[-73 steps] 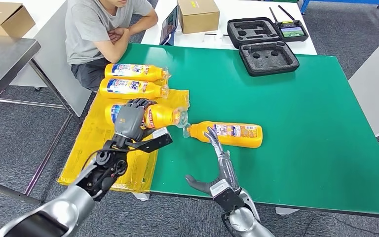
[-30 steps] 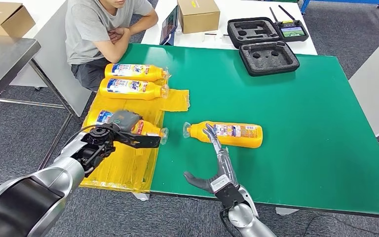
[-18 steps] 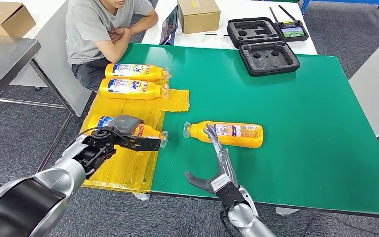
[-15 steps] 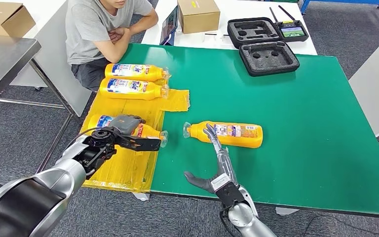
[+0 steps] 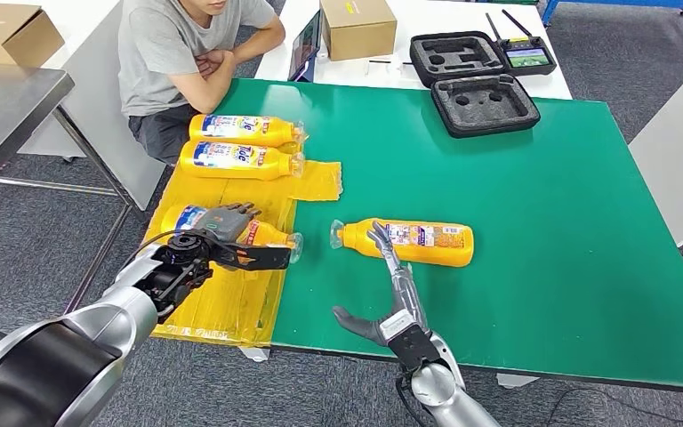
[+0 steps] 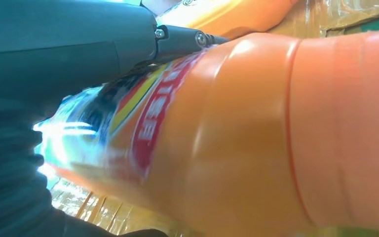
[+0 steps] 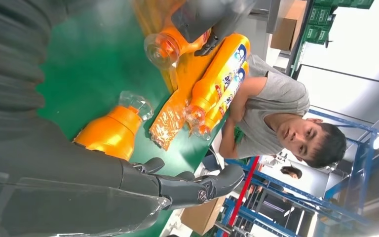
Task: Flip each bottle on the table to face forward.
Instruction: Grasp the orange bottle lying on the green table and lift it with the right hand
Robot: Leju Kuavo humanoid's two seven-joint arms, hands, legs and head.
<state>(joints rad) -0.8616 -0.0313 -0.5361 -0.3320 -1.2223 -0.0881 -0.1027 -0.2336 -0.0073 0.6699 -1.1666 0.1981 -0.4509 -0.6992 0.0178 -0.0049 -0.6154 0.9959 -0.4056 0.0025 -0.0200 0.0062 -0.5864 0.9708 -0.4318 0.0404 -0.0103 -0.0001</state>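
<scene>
Left robot hand [image 5: 229, 222]: wrapped over the third bottle [image 5: 267, 235], lying on the yellow sheet [image 5: 222, 302].
Right robot hand [image 5: 391, 285]: fingers spread, holding nothing, hovering above the fourth bottle [image 5: 427, 242] on the desk [image 5: 534, 231].
Risk: the round third bottle could roll label-down when released.

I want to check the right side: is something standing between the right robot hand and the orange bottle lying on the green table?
Nothing visible stands between them. The right robot hand is open, its fingertips well above the bottle on the green table near its neck.
</scene>
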